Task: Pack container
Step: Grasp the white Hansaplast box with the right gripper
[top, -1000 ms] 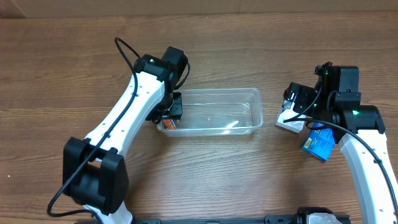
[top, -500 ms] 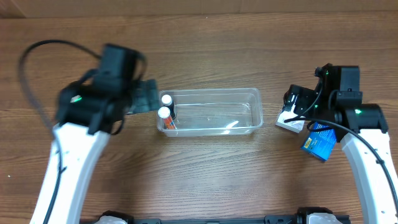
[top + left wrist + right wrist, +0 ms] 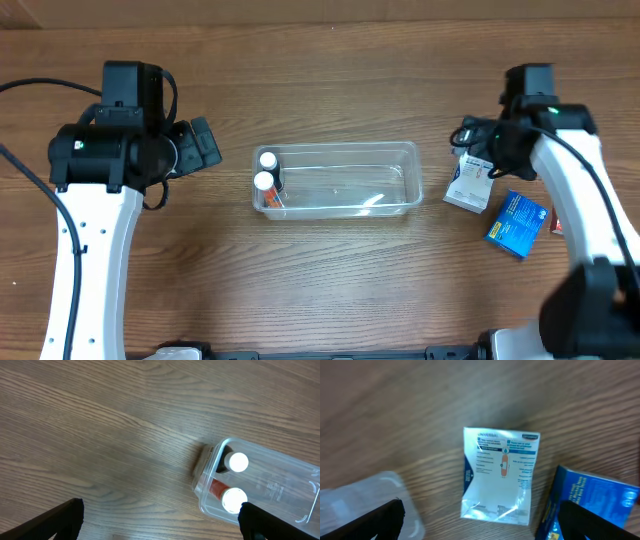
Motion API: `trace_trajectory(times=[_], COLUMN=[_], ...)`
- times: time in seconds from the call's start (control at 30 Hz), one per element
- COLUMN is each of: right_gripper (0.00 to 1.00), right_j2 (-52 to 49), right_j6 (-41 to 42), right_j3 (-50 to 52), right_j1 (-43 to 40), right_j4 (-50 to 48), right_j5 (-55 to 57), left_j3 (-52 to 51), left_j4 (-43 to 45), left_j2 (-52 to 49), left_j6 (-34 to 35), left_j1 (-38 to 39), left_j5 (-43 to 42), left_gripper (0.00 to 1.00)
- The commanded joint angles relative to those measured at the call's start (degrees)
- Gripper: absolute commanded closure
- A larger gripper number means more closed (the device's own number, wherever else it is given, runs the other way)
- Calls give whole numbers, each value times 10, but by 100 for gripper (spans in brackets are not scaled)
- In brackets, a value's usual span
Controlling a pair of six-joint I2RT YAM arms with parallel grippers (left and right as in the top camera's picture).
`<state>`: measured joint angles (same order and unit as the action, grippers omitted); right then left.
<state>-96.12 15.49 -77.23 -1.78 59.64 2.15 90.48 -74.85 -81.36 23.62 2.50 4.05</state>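
The clear container [image 3: 345, 147] lies mid-table. Two white-capped bottles [image 3: 267, 160] [image 3: 263, 181] stand in its left end; the left wrist view shows the same caps [image 3: 238, 462] [image 3: 234, 499] inside the tub [image 3: 282, 485]. My left gripper [image 3: 203, 145] hangs open to the left of the container, clear of it, with only bare wood between its fingers [image 3: 65, 515]. My right gripper [image 3: 473, 142] is open above a white sachet-style box [image 3: 468, 184], which the right wrist view shows lying flat [image 3: 500, 475] below the jaws.
A blue box [image 3: 517, 224] lies just right of the white one, also in the right wrist view [image 3: 592, 505]. A corner of the container [image 3: 360, 495] shows at that view's lower left. A small red item sits by the blue box's right edge.
My left gripper has opened, left a bottle standing in the container's left end and drawn back to the left. My right arm has come down a little, its gripper still above the white box.
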Motion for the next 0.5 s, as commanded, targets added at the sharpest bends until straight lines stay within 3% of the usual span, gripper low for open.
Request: trace_trajectory(times=[0.0,0.13,0.47], right_gripper=[0,0,0], right_j2=[-44,-92,-95], right_j6=[9,10,11], right_j3=[-3,1,15], right_j1=[-2,-3,-17], right_j4=[0,-2,-20], right_j5=[8,8,8], left_j3=[7,7,7], left_j4=[0,1,-1], left_j2=[-5,-7,-7], left_j6=[-5,-5,-5], left_j1=[-2,-2,-2], left_j5=[-8,-7,-8], left_gripper=[0,0,0])
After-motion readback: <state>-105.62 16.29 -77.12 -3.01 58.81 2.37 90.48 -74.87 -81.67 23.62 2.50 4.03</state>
